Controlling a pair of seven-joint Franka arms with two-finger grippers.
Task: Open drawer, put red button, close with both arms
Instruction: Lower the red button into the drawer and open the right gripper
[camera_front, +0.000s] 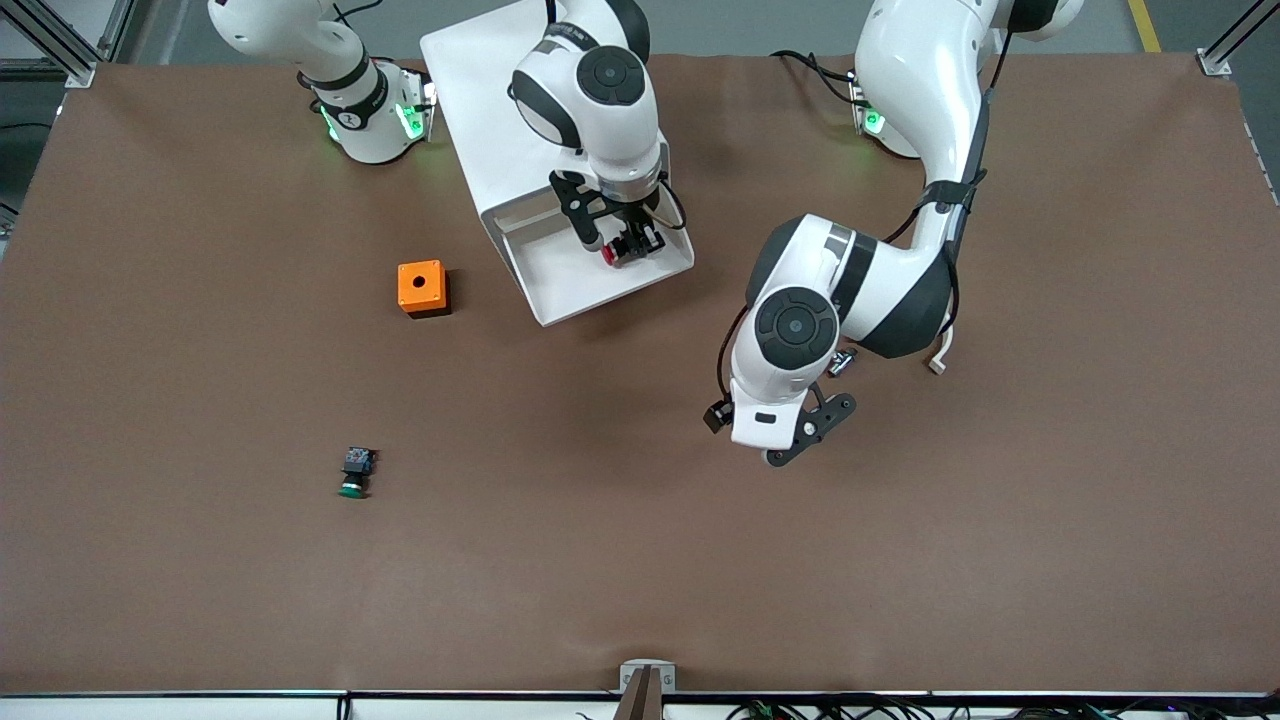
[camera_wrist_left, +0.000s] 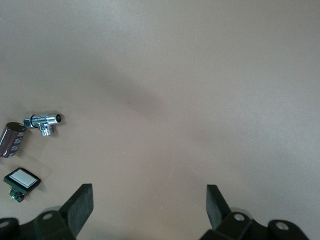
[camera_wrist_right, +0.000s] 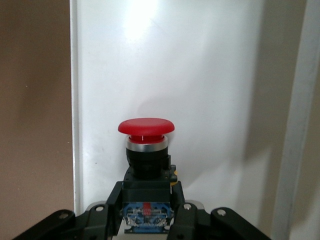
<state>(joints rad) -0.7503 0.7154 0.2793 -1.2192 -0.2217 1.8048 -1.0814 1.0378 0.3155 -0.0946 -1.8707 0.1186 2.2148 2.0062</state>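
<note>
Brown table (camera_front: 640, 560) seen from the high front camera, with the white cabinet (camera_front: 500, 110) at about 12 o'clock of the table's centre. Its drawer (camera_front: 560, 285) stands pulled out toward the camera, the white tray floor exposed. The right arm reaches over the cabinet; the right gripper (camera_front: 628, 248) hangs over the open drawer, fingers clamped on the black-blue body of the red button (camera_wrist_right: 146, 127), whose red cap points out ahead of the fingers above the tray floor. The left arm waits: the left gripper (camera_wrist_left: 149, 205) hovers over bare table at roughly 3 o'clock of the centre, fingers (camera_wrist_left: 80, 206) spread wide apart with nothing between them. An orange box (camera_front: 422, 288) sits at 9 o'clock of the drawer. The green-capped switch (camera_front: 355, 473) lies at 8 o'clock of the table's centre. Beside the left gripper lie a chrome fitting (camera_wrist_left: 44, 122), a dark cylinder (camera_wrist_left: 12, 140) and a small white-faced switch (camera_wrist_left: 22, 180).
</note>
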